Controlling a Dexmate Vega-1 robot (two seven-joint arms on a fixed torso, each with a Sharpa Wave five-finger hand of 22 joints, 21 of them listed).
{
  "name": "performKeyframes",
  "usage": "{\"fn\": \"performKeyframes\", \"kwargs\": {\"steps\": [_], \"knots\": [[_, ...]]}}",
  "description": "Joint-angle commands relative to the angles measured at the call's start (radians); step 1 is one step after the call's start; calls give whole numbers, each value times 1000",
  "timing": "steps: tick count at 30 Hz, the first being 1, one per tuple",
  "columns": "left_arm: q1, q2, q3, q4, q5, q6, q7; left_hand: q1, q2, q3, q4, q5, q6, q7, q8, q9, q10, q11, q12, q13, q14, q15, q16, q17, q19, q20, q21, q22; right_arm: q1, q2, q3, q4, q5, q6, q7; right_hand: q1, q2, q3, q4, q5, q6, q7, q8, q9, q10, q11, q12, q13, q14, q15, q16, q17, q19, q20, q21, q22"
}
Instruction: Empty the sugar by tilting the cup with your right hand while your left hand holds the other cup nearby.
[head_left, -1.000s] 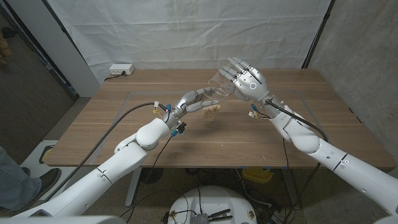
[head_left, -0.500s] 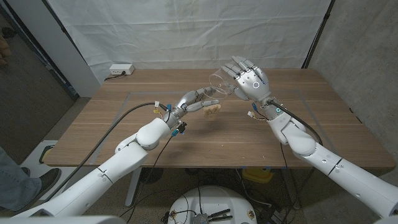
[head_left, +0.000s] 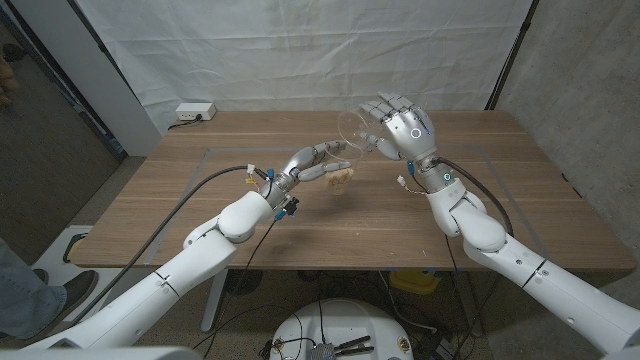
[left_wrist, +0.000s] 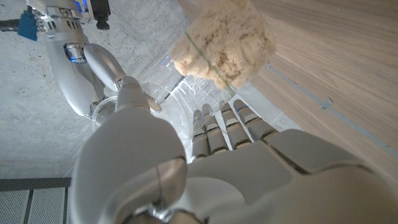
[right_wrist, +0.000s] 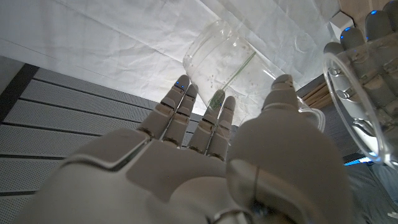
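Sugar (left_wrist: 222, 42): tan heap, sits in clear cup (head_left: 340, 172) gripped by left hand (head_left: 312, 160), fingers wrapped round its wall. In left wrist view, heap lies at far end of that cup, beyond the fingertips, w/ wooden table (head_left: 200, 215) behind it. Second clear cup (head_left: 357, 130) gripped by right hand (head_left: 400, 128), raised above & just beside left hand's cup, tipped well over w/ mouth turned toward left hand. Right wrist view: that tipped cup (right_wrist: 227, 59) looks see-through & bare inside apart from a few specks on the wall; no heap seen in it. Rim of left hand's cup shows just beside right hand there.

Judged progress: pour looks done or nearly so — sugar appears to sit in the receiving cup, pouring cup seems drained. No stream visible btwn the two cups. Can't tell whether grains cling to the tipped cup's wall. Probably left: brief hold at tilt for stragglers, then level the right-hand cup. Both cups in the air, neither touching table.
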Motion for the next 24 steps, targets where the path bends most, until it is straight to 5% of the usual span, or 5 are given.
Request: {"fn": "performKeyframes", "kwargs": {"steps": [1,14,18,24], "knots": [[15,10,-12,-8,13,-13,23,2,9,-8,-2,-2,10,0,8,5,4,2,-3,2,3,-20,-1,2,-3,2,-1,5,-50,29,35,-55,151,47,22,-12,-2,18,25,-4,45,-55,-5,3,28,9,13,4,24,-148,6,3,22,-106,10,3],[37,18,-32,-11,23,-25,58,3,8,-10,-2,-2,9,-1,8,5,3,4,-3,2,4,-22,0,2,-4,-2,0,4,-75,61,63,-75,330,92,63,-16,-6,18,27,-15,55,-53,-6,4,79,9,24,2,91,-164,13,-1,70,-122,28,4],[46,20,-39,-13,24,-28,71,3,9,-11,-2,-2,8,1,7,5,4,3,-3,2,5,-22,0,2,2,-6,2,5,-86,75,75,-77,399,104,76,-20,-7,17,29,-18,54,-22,-8,4,94,37,26,1,102,-165,10,-1,82,-124,32,4],[60,23,-52,-17,27,-32,94,3,9,-12,-2,-2,9,2,8,5,7,-5,-2,2,5,-21,0,2,8,-10,5,5,-103,92,93,-86,510,114,110,-24,-6,16,31,-21,60,-9,-7,4,108,40,29,1,121,-163,13,-1,96,-124,37,4]]}}
